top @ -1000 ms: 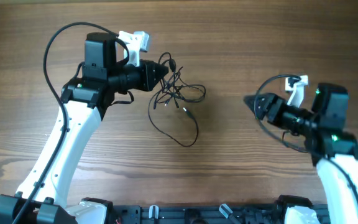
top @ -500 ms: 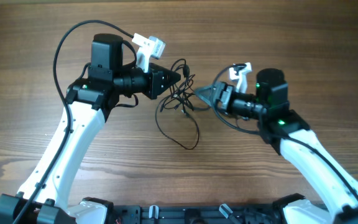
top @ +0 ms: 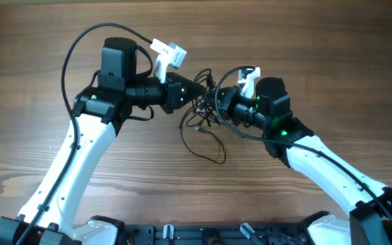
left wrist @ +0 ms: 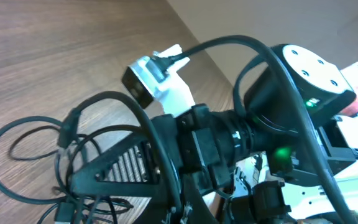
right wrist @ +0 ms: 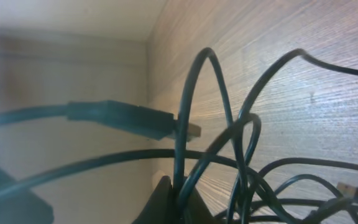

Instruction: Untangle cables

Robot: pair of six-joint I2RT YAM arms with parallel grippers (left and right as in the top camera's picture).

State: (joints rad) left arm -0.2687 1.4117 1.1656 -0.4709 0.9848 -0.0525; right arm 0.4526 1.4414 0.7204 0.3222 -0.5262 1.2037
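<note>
Cables point(top: 206, 116) sit in a knot mid-tabletop point(top: 318, 54), wedged btwn both hands, w/ one long loop point(top: 213, 155) trailing to the near side. Left hand point(top: 200, 88) is closed at the knot's far-left edge, apparently on a strand. Right hand point(top: 218, 102) is closed too, w/ a strand pinched at its tip in the right wrist view. Best approach, I'd judge: draw hands apart slowly, left going left & right going right, and watch the plug point(right wrist: 138, 122) so it doesn't snag & tighten things.
</note>
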